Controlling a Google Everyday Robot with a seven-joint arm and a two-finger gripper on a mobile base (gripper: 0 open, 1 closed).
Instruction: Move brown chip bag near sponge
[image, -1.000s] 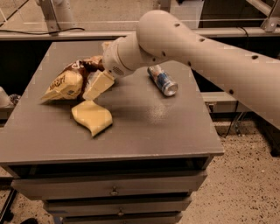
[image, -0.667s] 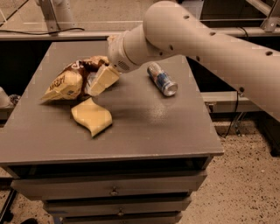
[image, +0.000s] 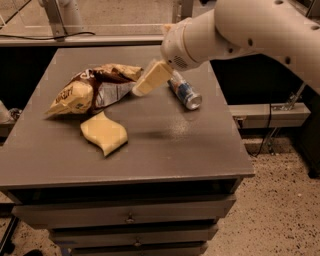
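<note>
brown chip bag (image: 95, 90) lying on the grey worktop (image: 200, 145), sponge (image: 104, 133) just in front of it, tool (image: 141, 88) at the bag's right end, honestly can't tell if it's open or closed, can (image: 185, 92) off to the right

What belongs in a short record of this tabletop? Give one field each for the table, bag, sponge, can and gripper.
table: grey, drawers below
sponge: flat, front left
brown chip bag: lying close behind the sponge
can: on its side, right of the bag
gripper: at the bag's right end, between bag and can
</note>
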